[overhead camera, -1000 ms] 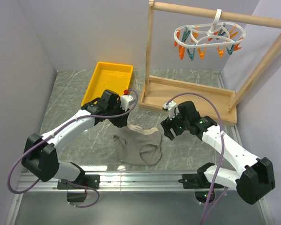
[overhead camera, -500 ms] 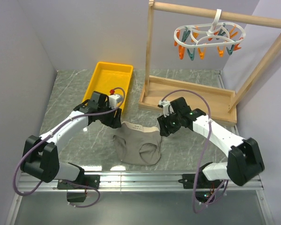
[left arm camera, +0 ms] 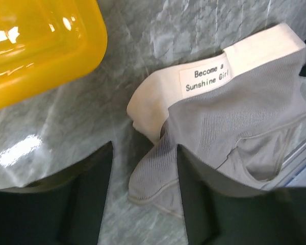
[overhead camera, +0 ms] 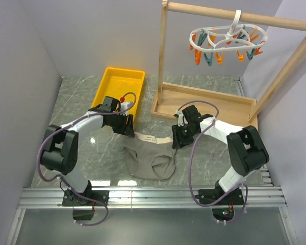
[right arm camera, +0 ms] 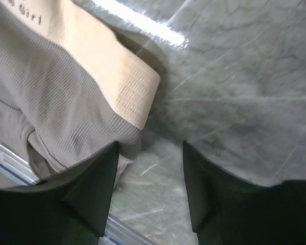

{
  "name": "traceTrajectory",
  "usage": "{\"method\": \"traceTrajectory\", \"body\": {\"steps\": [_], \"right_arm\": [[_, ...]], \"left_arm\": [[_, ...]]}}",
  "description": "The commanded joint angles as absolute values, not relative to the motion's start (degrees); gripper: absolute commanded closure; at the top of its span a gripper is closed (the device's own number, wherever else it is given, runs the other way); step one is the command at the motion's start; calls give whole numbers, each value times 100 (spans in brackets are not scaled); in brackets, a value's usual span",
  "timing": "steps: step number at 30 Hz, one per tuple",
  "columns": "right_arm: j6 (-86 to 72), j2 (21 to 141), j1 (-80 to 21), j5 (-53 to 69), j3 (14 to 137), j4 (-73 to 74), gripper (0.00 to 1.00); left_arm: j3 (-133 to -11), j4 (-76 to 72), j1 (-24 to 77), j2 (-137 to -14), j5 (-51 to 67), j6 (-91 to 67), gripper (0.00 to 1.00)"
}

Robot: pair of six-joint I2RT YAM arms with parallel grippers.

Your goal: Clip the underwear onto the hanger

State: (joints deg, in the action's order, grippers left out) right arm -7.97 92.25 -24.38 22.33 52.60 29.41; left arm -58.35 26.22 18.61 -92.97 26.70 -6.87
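Note:
The grey-taupe underwear (overhead camera: 150, 155) lies flat on the marble table, its beige waistband toward the back. My left gripper (overhead camera: 128, 127) is open at the waistband's left end. In the left wrist view a fold of the underwear (left arm camera: 158, 173) lies between the open fingers (left arm camera: 86, 199), and the label (left arm camera: 206, 76) faces up. My right gripper (overhead camera: 178, 139) is open at the waistband's right end. In the right wrist view its left finger (right arm camera: 86, 189) rests at the edge of the underwear (right arm camera: 56, 102), with bare table between the fingers. The white hanger (overhead camera: 228, 42) with orange and teal pegs hangs from the rack's top bar.
A yellow tray (overhead camera: 118, 87) stands at the back left, close behind the left gripper; it also shows in the left wrist view (left arm camera: 35, 46). The wooden rack (overhead camera: 204, 104) has its base behind the right gripper, with uprights at left and right. Grey walls close in the sides.
Both grippers have come down and in to the two ends of the waistband. The underwear has stayed where it was.

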Motion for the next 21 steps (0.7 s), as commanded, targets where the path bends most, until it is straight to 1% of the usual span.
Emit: {"method": "traceTrajectory", "body": {"steps": [1,3,4,6,7,8,9,11,13,14,16,17,19,20,21], "right_arm": [[-958,9308,-2241,2583,5546,2532,49],[-730,9194,-2224,2733,5572,2479,67],[-486,9098,-2232,2838,5633,2479,82],[-179,8966,-2232,2865,5695,2531,91],[-54,8895,-2232,2865,5748,2610,96],[330,8816,-2232,2857,5765,2654,100],[482,8641,-2232,2839,5774,2698,100],[911,8430,-2250,2830,5731,2751,100],[1229,8052,-2320,2848,5512,2734,100],[1631,7764,-2494,2778,5406,2707,100],[2055,7437,-2758,2453,4960,2567,100],[2509,7262,-2908,2322,4774,2506,100],[2933,6673,-3435,1882,4133,2260,100],[3344,6288,-3619,1733,3905,2163,100],[3549,6101,-4047,1601,3694,2066,100]], "left_arm": [[-6143,2259,1881,-9561,3128,-800,46],[-6301,2241,1881,-9685,3269,-756,55],[-6415,2276,1881,-9790,3461,-738,68],[-6538,2399,1881,-9852,3743,-538,80],[-6583,2469,1881,-9861,3840,-449,87],[-6627,2626,1881,-9774,4067,-335,90],[-6618,2680,1881,-9686,4113,-90,95],[-6513,2786,1872,-9363,4201,253,100],[-6399,2979,1872,-9142,4219,719,100],[-6277,3075,1872,-8941,4254,921,100],[-6092,3339,1881,-8598,4254,1597,100],[-5873,3418,1881,-8483,4237,1843,100],[-5600,3647,1890,-8089,4184,2678,100],[-5242,3647,1890,-7929,4131,2959,100],[-5082,3691,1898,-7780,4113,3554,100]]}}
